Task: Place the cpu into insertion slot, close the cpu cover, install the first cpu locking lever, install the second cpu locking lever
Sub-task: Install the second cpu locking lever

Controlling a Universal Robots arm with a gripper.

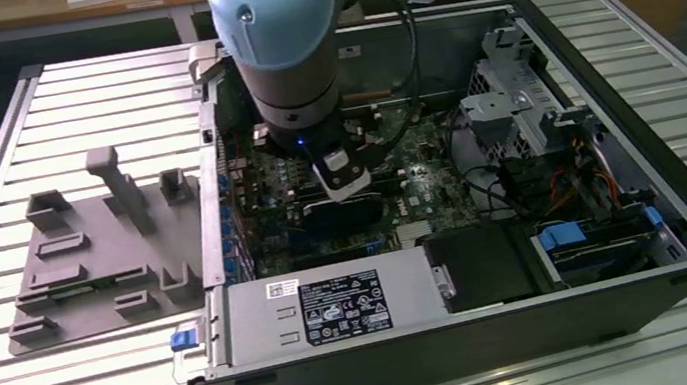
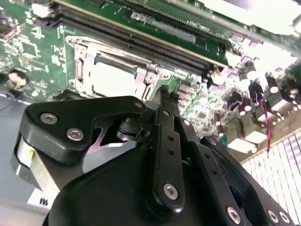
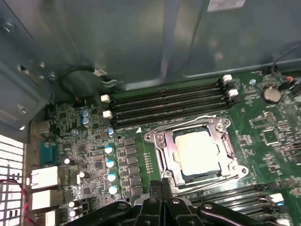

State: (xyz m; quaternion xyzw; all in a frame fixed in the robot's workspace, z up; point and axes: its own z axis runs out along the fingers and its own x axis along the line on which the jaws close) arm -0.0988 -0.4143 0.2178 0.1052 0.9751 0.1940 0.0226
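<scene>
The gripper (image 3: 162, 187), fingers pressed together, is hovering at the left side of the cpu cover (image 3: 160, 141), which is lying closed over the seated cpu (image 3: 195, 150), apparently to push a lever

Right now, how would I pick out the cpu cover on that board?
Find the green board inside the open computer case. Beside the long black memory slots sits the cpu cover, a square silver frame around the pale cpu; nothing else nearby is shiny framed metal.

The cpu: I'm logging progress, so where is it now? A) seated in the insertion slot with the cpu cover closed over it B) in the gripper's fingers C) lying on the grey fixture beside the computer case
A: in the first wrist view the cpu sits in the insertion slot, framed by the closed cpu cover.
</scene>
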